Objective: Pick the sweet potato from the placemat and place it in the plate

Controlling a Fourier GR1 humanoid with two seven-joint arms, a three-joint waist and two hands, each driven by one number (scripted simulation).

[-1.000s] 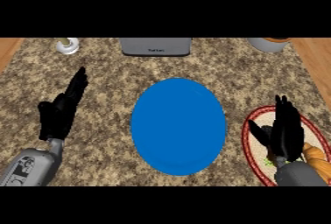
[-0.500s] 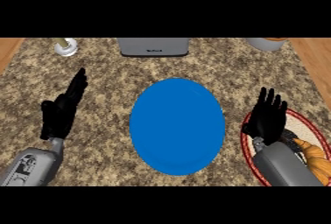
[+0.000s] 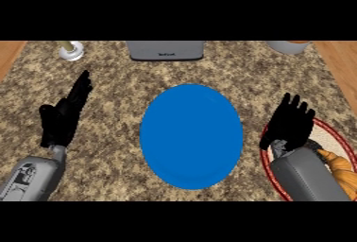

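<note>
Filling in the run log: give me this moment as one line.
stage: pre-grasp | right hand: open, above placemat | sweet potato: on placemat, ungrasped | plate: bare | left hand: open, resting

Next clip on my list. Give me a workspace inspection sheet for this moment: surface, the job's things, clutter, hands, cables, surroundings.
Surface: speckled brown granite counter, wood at both far corners.
Job's things: round blue plate at centre, nothing on it; orange sweet potato on the red-rimmed oval placemat at right, partly hidden by the right forearm.
Clutter: grey appliance, small white cylindrical object and grey bowl-like vessel along the far edge.
Hands: left hand open, resting at left, fingers up; right hand open above the placemat, holding nothing.
Cables: nothing seen.
Surroundings: nothing seen.
</note>
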